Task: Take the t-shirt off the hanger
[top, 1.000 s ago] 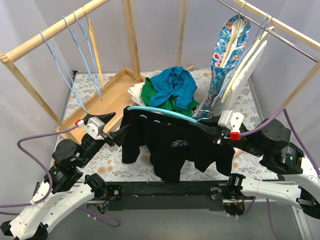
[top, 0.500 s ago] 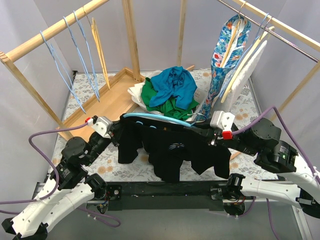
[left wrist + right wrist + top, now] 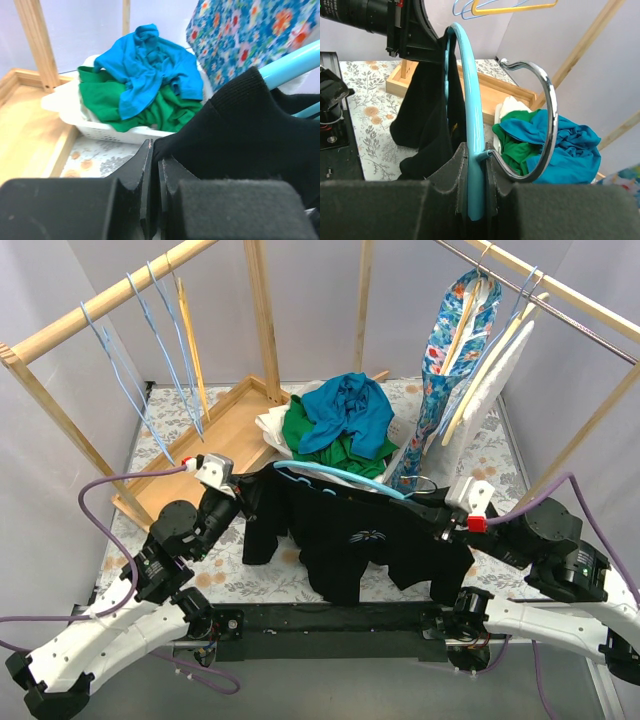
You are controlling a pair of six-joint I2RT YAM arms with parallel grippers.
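A black t-shirt point(image 3: 360, 530) hangs on a light blue hanger point(image 3: 340, 478) held above the table in the top view. My left gripper point(image 3: 247, 497) is at the shirt's left shoulder. In the left wrist view its jaws point(image 3: 155, 150) are shut on a fold of the black t-shirt point(image 3: 250, 130), just below the hanger's blue arm point(image 3: 290, 67). My right gripper point(image 3: 420, 502) is shut on the hanger point(image 3: 470, 90) at its neck. Beside its fingers point(image 3: 476, 150) the metal hook point(image 3: 547, 110) curves out. The t-shirt point(image 3: 430, 115) drapes down behind the hanger.
A white basket point(image 3: 275, 423) with blue and green clothes point(image 3: 340, 420) stands behind the shirt. A wooden tray point(image 3: 215, 440) lies at the left. Empty hangers point(image 3: 150, 350) hang on the left rail. A floral garment point(image 3: 450, 350) hangs on the right rail.
My left gripper moved right to the shirt's left shoulder and closed on the fabric. The right gripper kept its hold and shifted the hanger slightly.
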